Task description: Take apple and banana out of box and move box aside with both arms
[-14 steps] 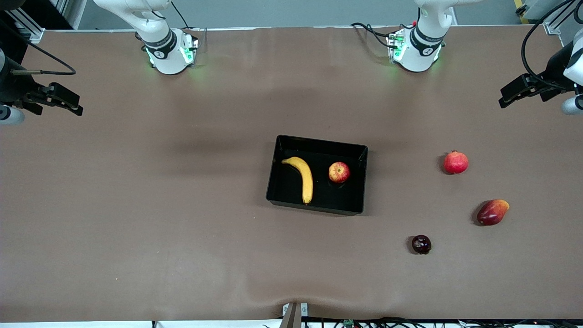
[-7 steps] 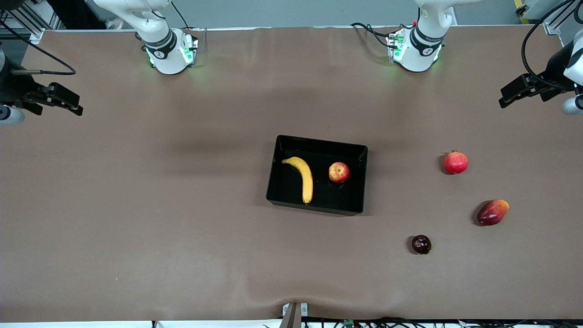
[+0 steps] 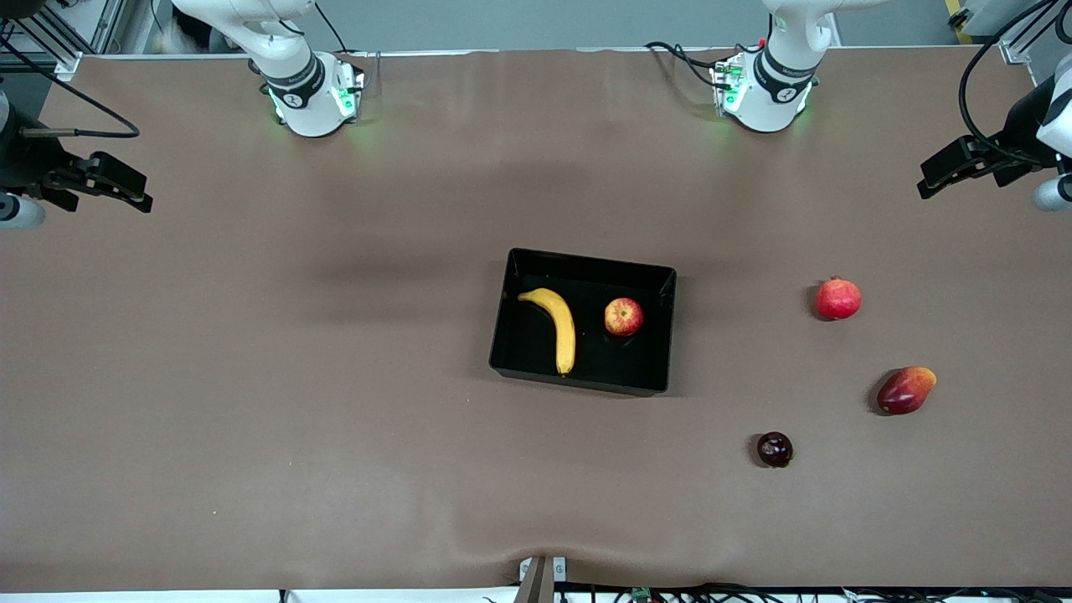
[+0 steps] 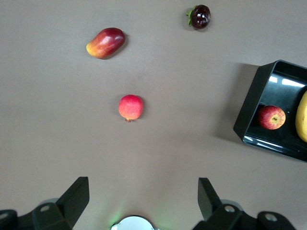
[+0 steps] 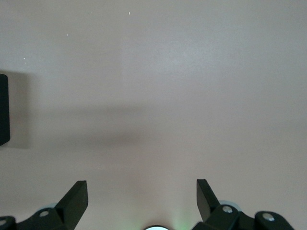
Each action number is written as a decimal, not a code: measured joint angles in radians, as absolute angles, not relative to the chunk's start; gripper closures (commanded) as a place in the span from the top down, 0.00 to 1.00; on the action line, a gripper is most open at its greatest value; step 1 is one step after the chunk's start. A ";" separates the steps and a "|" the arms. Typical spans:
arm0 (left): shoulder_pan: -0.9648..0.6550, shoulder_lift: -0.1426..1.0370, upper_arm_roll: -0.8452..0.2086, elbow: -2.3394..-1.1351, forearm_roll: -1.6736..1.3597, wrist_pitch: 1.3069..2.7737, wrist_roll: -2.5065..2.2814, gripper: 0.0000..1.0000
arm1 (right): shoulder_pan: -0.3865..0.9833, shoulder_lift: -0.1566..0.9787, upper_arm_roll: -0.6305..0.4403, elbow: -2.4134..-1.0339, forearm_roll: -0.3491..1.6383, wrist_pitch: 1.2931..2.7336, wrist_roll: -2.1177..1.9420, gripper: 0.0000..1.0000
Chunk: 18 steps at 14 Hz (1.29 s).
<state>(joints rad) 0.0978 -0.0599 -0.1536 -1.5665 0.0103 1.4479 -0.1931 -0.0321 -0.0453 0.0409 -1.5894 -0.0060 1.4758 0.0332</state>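
No writing is readable. Nothing has moved since the earlier frames. The banana (image 3: pixel 555 325) and apple (image 3: pixel 624 316) lie in the black box (image 3: pixel 586 383) mid-surface (image 3: pixel 251 377), a plain brown cloth. Left claw (image 3: pixel 950 172) and right claw (image 3: pixel 117 186) wait with fingers apart over the surface's two ends.

Glossy black plastic box (image 3: pixel 667 335), matt brown table cover (image 3: pixel 251 377), smooth-skinned banana (image 3: pixel 559 327), shiny plum (image 3: pixel 775 449)

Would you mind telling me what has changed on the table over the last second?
Nothing visibly changed: the banana and apple stay in the box, and the left gripper and right gripper wait open at the table's ends.
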 measured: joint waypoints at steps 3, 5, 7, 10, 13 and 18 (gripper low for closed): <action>0.097 -0.058 -0.154 -1.567 0.010 1.448 -0.193 1.00 | -0.032 -0.045 0.041 -1.589 -0.006 1.476 0.033 1.00; 0.092 -0.053 -0.157 -1.567 0.009 1.448 -0.193 1.00 | -0.032 -0.045 0.041 -1.589 -0.006 1.476 0.033 1.00; 0.085 -0.039 -0.164 -1.567 0.008 1.449 -0.193 1.00 | -0.032 -0.045 0.041 -1.589 -0.006 1.476 0.033 1.00; 0.078 -0.011 -0.192 -1.567 0.007 1.453 -0.193 1.00 | -0.032 -0.045 0.041 -1.589 -0.006 1.476 0.033 1.00; 0.073 0.018 -0.236 -1.567 0.007 1.472 -0.193 1.00 | -0.032 -0.045 0.041 -1.589 -0.006 1.476 0.033 1.00; 0.070 0.073 -0.359 -1.568 0.007 1.502 -0.234 1.00 | -0.032 -0.045 0.041 -1.589 -0.006 1.476 0.033 1.00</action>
